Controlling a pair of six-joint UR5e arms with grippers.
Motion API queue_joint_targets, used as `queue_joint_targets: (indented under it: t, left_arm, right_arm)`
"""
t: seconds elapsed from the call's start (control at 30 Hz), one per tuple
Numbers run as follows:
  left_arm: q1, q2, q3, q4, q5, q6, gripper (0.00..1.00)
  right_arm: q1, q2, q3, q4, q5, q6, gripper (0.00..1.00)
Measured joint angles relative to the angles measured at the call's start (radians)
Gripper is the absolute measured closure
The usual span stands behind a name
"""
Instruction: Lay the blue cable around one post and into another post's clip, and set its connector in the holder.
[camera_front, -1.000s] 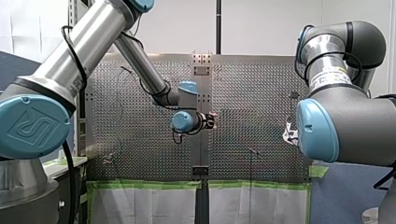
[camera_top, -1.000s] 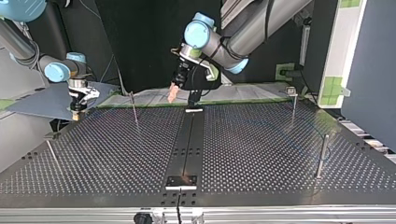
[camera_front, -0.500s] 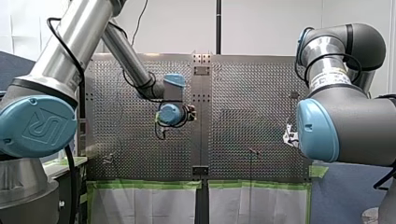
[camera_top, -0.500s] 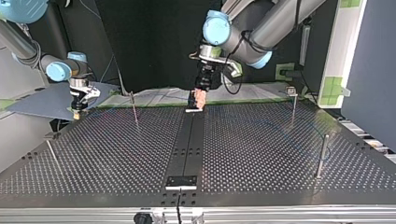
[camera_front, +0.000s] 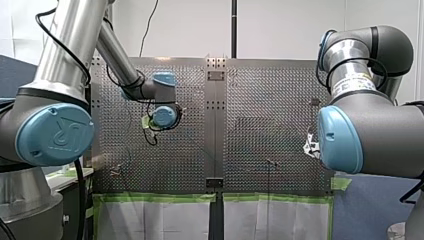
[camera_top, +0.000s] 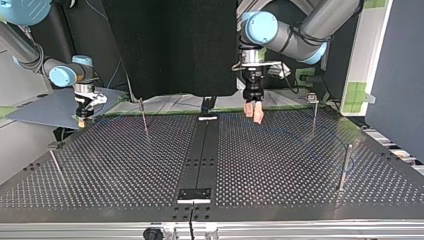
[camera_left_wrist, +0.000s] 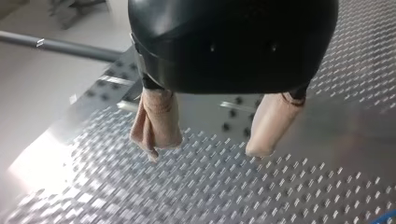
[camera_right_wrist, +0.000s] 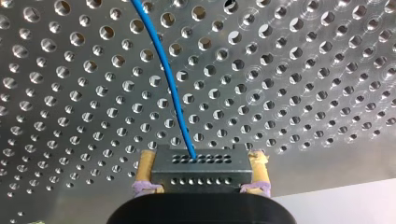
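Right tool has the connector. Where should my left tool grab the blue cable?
Probably grip the blue cable on its free run over the perforated table, clear of the connector that the right tool clamps. Come from above, with the open left tool straddling it crosswise: it is thin and runs low over the table.

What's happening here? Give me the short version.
My right end effector is shut on the connector, with the blue cable running out of it over the perforated table, at the table's far left corner in the top view. My left end effector is open and empty, hovering above the table just right of the centre strip in that view.
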Motion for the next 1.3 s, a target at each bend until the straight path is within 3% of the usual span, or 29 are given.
queue_joint_targets:
  t: [0.57,0.8,0.9,1.07,1.3]
  left_arm:
    - [0.16,0.16,-0.16,0.143,-0.017,-0.16,0.0]
    - [0.229,0.225,-0.23,0.212,0.033,-0.229,0.0]
    - [0.258,0.225,-0.256,0.24,0.061,-0.258,0.0]
    - [0.304,0.224,-0.248,0.261,0.063,-0.304,0.0]
    - [0.371,0.219,-0.188,0.22,0.052,-0.371,0.0]
  right_arm:
    - [0.001,0.0,0.0,-0.007,0.0,0.009,1.0]
    - [0.005,0.0,0.0,-0.009,0.0,0.01,1.0]
    - [0.006,0.0,0.0,-0.008,0.0,0.009,1.0]
    - [0.006,0.0,0.0,-0.005,0.0,0.009,1.0]
    - [0.006,0.0,0.0,-0.005,0.0,0.009,1.0]
